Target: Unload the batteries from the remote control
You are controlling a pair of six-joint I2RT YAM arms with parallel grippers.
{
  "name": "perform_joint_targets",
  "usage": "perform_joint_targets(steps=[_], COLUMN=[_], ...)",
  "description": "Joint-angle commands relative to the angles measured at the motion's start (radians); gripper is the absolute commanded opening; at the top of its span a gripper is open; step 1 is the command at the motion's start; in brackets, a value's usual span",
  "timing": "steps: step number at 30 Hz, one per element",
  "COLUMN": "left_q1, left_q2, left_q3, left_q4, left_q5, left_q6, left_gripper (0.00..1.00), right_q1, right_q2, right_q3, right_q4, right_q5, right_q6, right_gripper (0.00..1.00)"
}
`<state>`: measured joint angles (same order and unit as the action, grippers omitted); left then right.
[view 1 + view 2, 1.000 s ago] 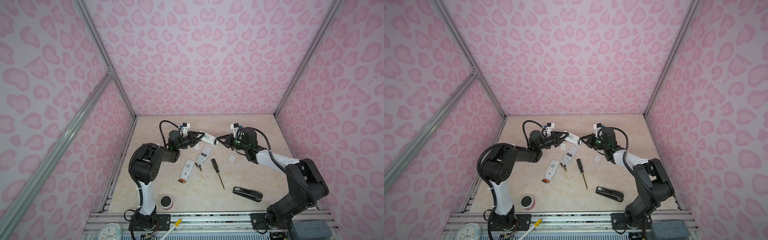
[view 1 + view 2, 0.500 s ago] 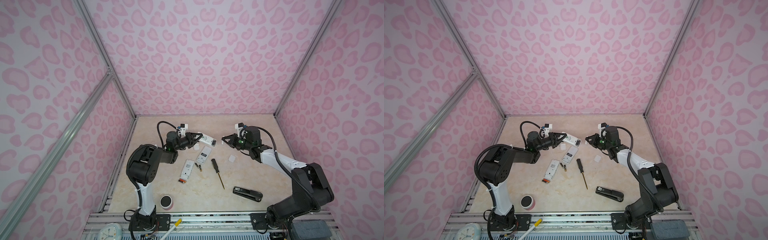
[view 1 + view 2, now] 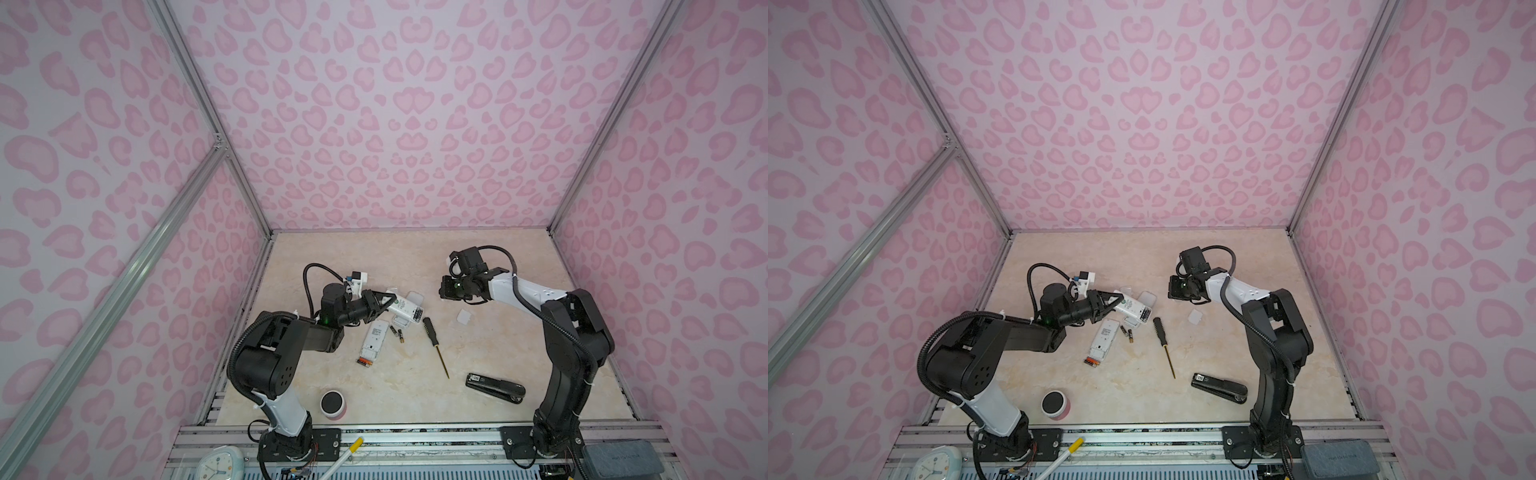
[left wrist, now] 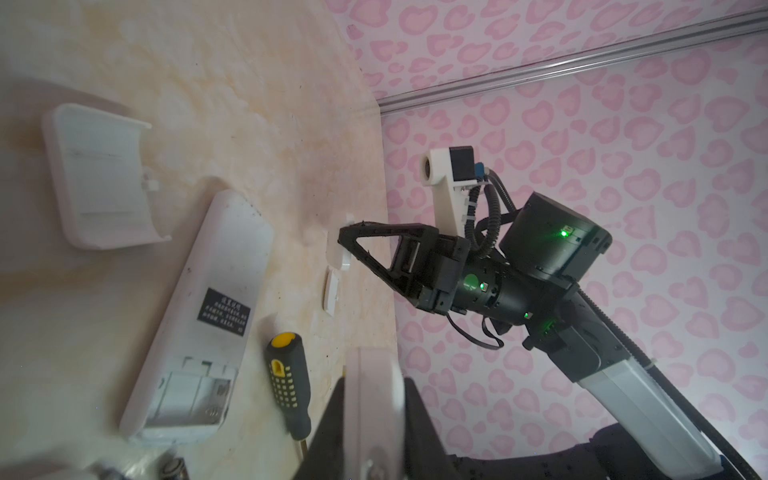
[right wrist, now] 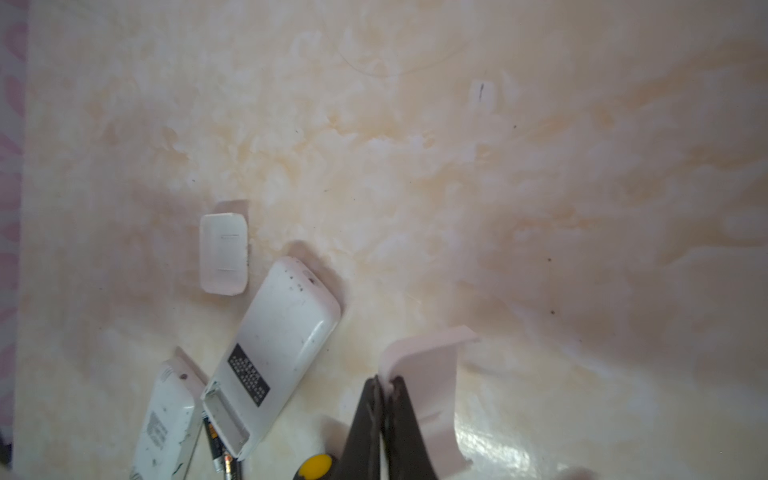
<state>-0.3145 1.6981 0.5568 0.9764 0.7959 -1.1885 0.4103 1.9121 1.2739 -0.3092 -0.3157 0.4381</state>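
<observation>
My left gripper is shut on a white remote control and holds it tilted above the table; in the left wrist view it shows edge-on between the fingers. Off to its right, my right gripper is shut on the edge of a white battery cover, lifted off the table. Two batteries lie loose on the table below the held remote. Whether batteries sit inside the held remote cannot be made out.
A second white remote with an empty compartment and a third lie on the table. Loose covers, a black-and-yellow screwdriver, a black stapler and a pink cup lie around.
My right gripper has pulled away to the right from the held remote, taking the white cover with it. The left gripper has carried the remote lower and toward me.
</observation>
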Motion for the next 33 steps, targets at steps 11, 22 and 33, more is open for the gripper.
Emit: perform_joint_targets(steps=[11, 22, 33], left_q1=[-0.003, -0.001, -0.003], left_q2=[-0.12, -0.181, -0.247], left_q3=[-0.006, -0.038, -0.057], left_q4=[-0.16, -0.272, -0.401], left_q5=[-0.002, -0.008, -0.012], left_q6=[0.129, 0.197, 0.264], left_gripper=[0.04, 0.04, 0.04], right_q1=[0.029, 0.147, 0.225], right_q2=[0.127, -0.125, -0.024], right_q3=[0.173, -0.069, -0.087], right_q4=[-0.221, -0.113, -0.159], right_q5=[0.213, 0.059, 0.065], right_q6=[-0.133, -0.062, -0.048], right_gripper=[0.4, 0.58, 0.51])
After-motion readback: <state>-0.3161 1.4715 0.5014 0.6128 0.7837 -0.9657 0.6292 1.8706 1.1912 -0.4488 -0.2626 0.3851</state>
